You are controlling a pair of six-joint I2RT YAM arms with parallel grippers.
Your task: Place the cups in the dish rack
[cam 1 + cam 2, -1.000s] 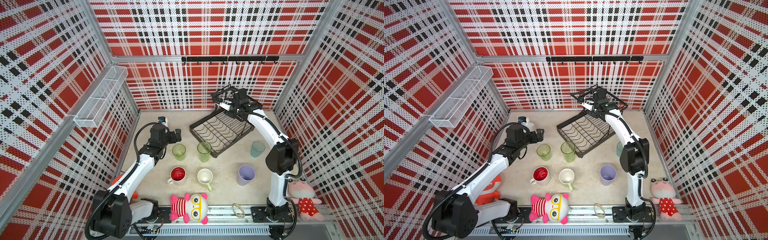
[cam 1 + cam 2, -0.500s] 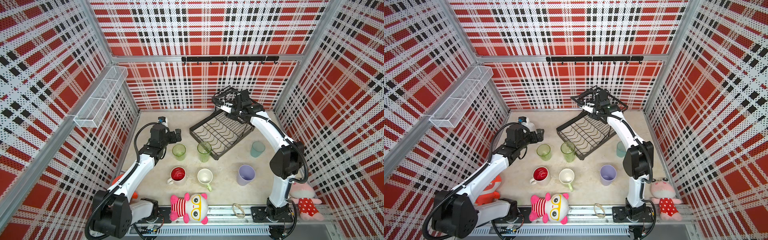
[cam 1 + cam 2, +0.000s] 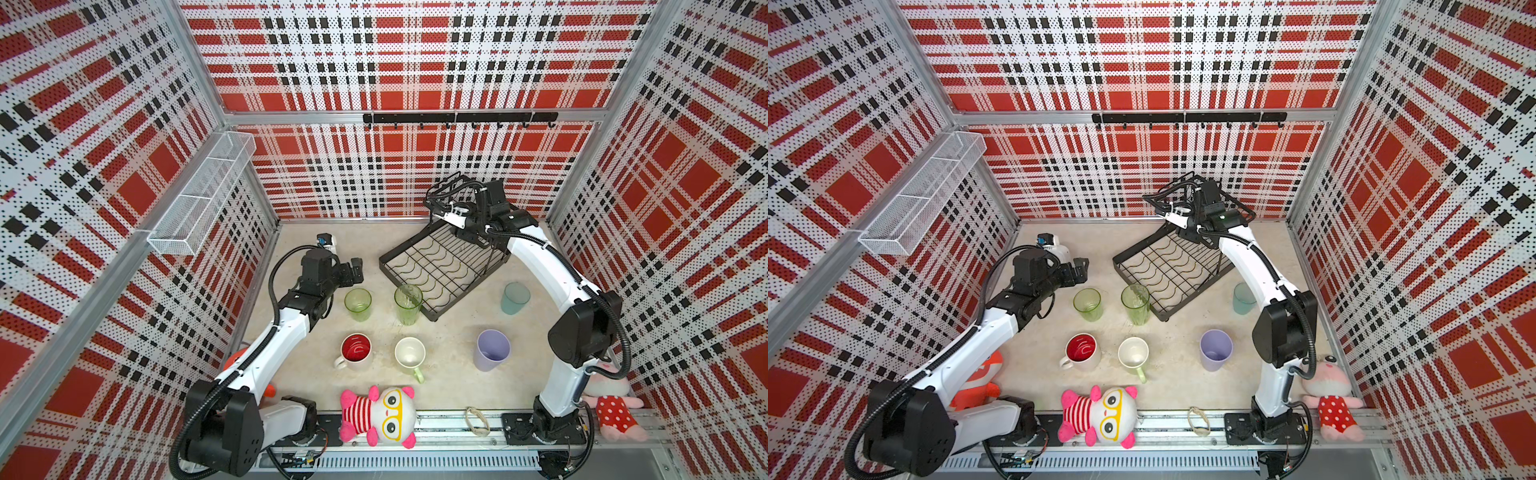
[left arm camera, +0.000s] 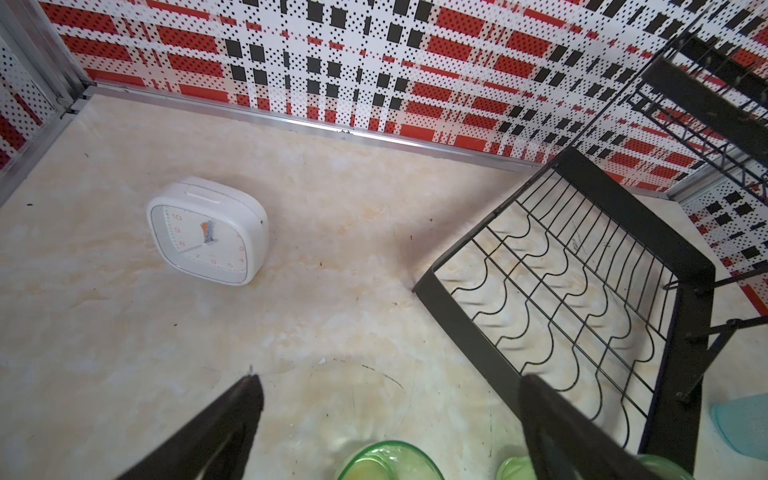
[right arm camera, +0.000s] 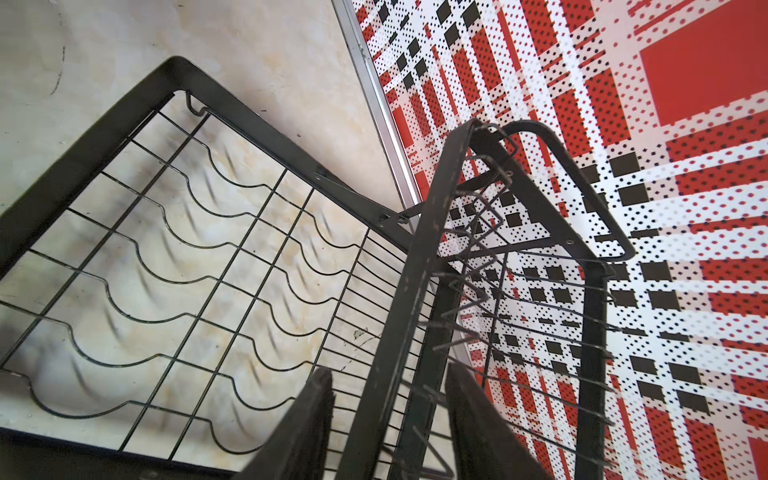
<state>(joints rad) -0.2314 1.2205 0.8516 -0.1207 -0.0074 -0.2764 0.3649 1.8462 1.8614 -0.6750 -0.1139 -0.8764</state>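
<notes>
Nearest, I saw the red-lined mug (image 3: 356, 351), pale mug (image 3: 410, 354) and lavender tumbler (image 3: 491, 350) upright on the beige table (image 3: 453, 378). Behind them stood two green tumblers (image 3: 358, 304) (image 3: 408, 305) and the teal cup (image 3: 515, 297), all outside the black wire rack (image 3: 405, 242). The left gripper (image 4: 388, 378) gaped wide. The right gripper (image 5: 388, 374) sat part-open astride the rack's upper rail. Red plaid walls (image 3: 374, 62) stood beyond.

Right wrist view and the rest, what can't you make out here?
Right tool: right wrist view, straddles a bar of the dish rack; grip unclear.
Small teal cup: left wrist view, cut off by the frame edge.
Orange toy: both top views, mostly behind the left arm.
</notes>
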